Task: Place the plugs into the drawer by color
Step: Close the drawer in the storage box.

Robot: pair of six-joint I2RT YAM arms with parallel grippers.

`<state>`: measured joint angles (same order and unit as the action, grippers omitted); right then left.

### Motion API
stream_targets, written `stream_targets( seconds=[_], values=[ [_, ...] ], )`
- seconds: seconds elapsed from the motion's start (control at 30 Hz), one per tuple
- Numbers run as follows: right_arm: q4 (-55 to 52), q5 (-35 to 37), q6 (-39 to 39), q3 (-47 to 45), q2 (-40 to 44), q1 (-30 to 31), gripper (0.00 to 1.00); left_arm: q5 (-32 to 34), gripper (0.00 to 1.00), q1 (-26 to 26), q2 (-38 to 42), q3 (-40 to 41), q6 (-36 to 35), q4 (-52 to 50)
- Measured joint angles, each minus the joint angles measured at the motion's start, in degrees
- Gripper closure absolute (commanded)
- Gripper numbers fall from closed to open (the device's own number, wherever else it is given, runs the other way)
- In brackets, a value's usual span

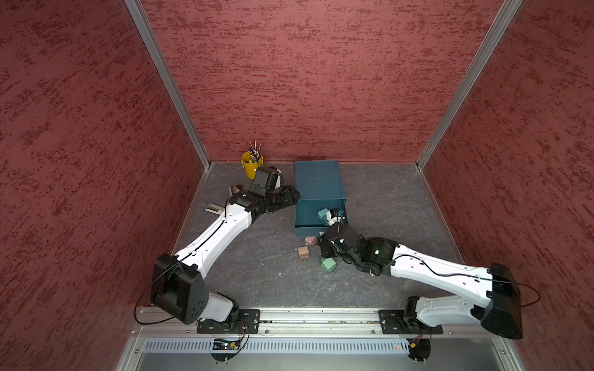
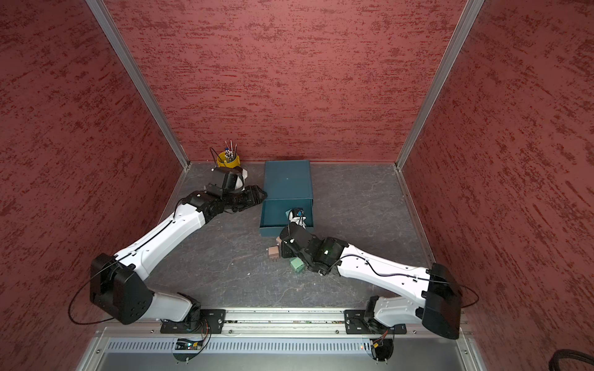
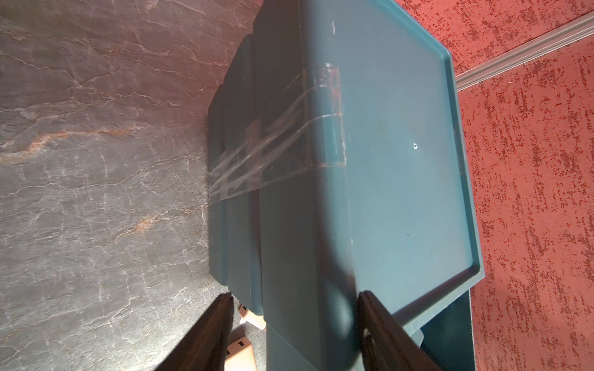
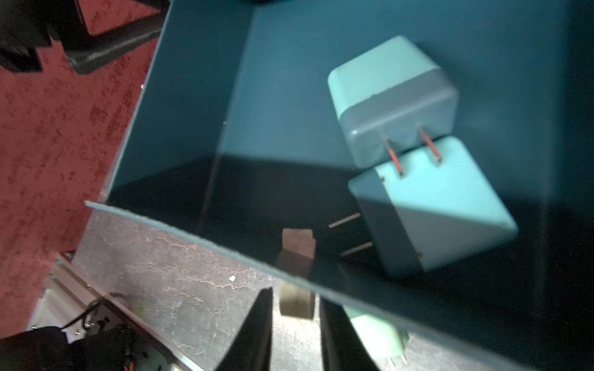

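Both teal-blue plugs (image 4: 395, 96) lie in the drawer (image 1: 305, 230). The right end effector (image 4: 295, 294) is at its front edge, closing around the pull tab. The left end effector (image 3: 297, 295) straddles the drawer's cabinet (image 1: 316, 180), grip unclear. Likely next: pushing the drawer shut.

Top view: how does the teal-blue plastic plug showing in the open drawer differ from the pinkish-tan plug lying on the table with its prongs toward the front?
Colour: the teal-blue plastic plug is blue-green; the pinkish-tan plastic plug is dull pink-brown. Place: the teal-blue plastic plug lies inside the dark teal drawer; the pinkish-tan plastic plug lies on the grey stone-patterned table, in front of it. Both are small rounded cubes.
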<state>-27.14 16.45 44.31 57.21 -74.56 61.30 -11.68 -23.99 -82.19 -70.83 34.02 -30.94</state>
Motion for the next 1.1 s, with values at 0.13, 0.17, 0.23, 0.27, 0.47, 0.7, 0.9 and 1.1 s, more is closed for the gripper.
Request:
stream_targets(
  seconds=[0.13, 0.17, 0.23, 0.27, 0.47, 0.7, 0.9, 1.1],
  values=[
    [-0.26, 1.27, -1.57, 2.51, -2.36, 0.0, 0.8, -0.04, 0.36, 0.61, 0.02, 0.0, -0.02, -0.09],
    [-0.24, 1.64, -1.95, 3.26, -2.95, 0.0, 0.8, -0.04, 0.36, 0.9, 0.04, 0.0, -0.02, -0.11],
    [-0.22, 2.16, -2.64, 4.44, -3.82, -0.24, 0.8, -0.07, 0.36, 1.22, 0.09, 0.0, -0.13, -0.17],
    [-0.13, 2.43, -2.93, 5.05, -4.24, -0.35, 0.79, -0.09, 0.36, 1.31, 0.11, 0.0, -0.24, -0.22],
    [1.16, 2.62, -4.07, 6.19, -6.19, -1.97, 0.75, -0.02, 0.36, 1.44, 0.22, 0.17, -1.01, -0.11],
    [5.51, 1.88, -5.05, 6.16, -7.3, -3.78, 0.55, -0.04, 0.37, 1.44, 0.24, 0.24, -1.53, 0.04],
    [8.24, 1.55, -5.84, 6.16, -8.15, -5.68, 0.52, -0.07, 0.37, 1.44, 0.24, 0.35, -1.53, 0.15],
    [10.54, 1.14, -6.08, 6.62, -10.99, -8.87, 0.51, -0.07, 0.37, 1.44, 0.26, 0.37, -1.53, 0.24]
  ],
)
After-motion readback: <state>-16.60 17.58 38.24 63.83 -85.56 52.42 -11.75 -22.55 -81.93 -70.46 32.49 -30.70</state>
